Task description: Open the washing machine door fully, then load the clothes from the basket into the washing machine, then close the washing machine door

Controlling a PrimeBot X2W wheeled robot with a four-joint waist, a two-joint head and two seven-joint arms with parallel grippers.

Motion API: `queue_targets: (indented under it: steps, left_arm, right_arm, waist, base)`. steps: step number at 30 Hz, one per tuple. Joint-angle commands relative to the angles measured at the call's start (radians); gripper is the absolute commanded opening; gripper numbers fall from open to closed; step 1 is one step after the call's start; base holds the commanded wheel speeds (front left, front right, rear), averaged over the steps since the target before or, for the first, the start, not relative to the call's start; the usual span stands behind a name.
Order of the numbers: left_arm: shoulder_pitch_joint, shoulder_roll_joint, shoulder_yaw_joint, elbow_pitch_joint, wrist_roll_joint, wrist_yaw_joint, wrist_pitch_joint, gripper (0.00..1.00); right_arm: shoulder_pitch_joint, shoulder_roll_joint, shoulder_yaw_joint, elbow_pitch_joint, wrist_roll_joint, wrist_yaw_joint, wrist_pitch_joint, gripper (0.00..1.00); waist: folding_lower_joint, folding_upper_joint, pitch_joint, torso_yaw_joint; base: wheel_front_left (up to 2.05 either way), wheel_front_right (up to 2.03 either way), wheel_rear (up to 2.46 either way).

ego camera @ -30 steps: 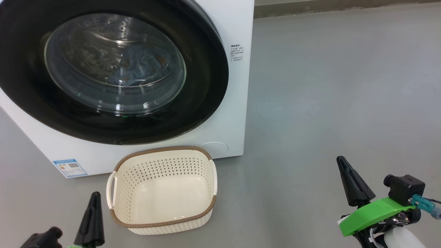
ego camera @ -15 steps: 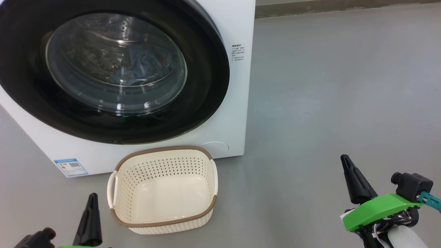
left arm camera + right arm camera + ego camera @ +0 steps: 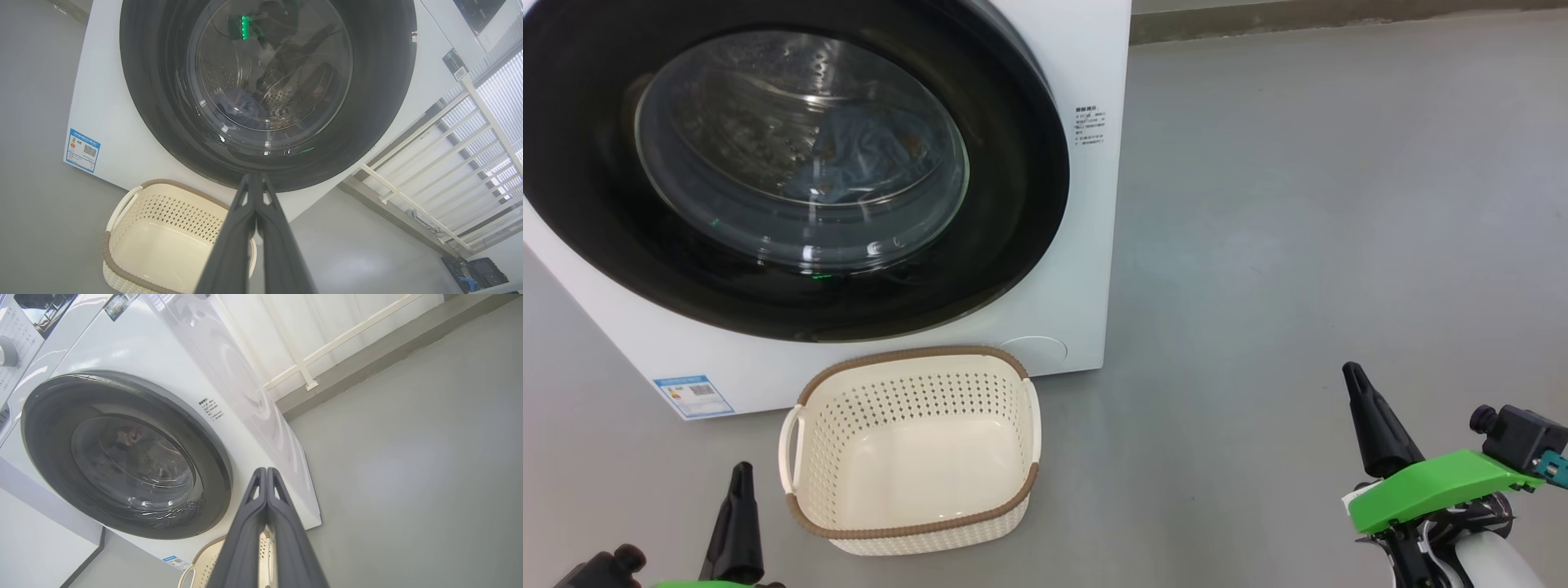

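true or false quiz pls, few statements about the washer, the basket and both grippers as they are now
1. The washing machine door is closed. True.
2. The basket holds the clothes. False: it is empty; blue fabric shows behind the door glass.
3. The left gripper has its fingers pressed together, holding nothing. True.
4. The right gripper grips a basket handle. False: it is shut on nothing, off to the basket's right.
5. The basket stands on the floor just before the washing machine. True.

washing machine (image 3: 1086,269) 1 | washing machine door (image 3: 1021,229) 1 | basket (image 3: 907,354) 1 | blue label sticker (image 3: 693,394) 1 | clothes (image 3: 866,151): one bundle, pieces uncountable
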Motion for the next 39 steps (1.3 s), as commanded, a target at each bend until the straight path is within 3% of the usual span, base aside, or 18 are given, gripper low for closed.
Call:
queue_targets:
  steps: [1,39]
  left_arm:
    - [-0.035,0.012,0.019,-0.024,-0.02,-0.001,0.005,0.0]
    - [-0.051,-0.019,0.073,-0.027,-0.346,-0.003,0.117,0.0]
  right_arm:
    - [-0.013,-0.005,-0.013,-0.029,0.03,-0.001,0.005,0.0]
    - [0.01,0.05,-0.116,-0.051,0.356,-0.002,0.117,0.0]
  waist:
    - [-0.0001,0.0,0.0,0.0]
    - [-0.0001,0.0,-0.004,0.01]
  base:
    - [0.0,0.0,0.0]
    - [0.0,0.0,0.0]
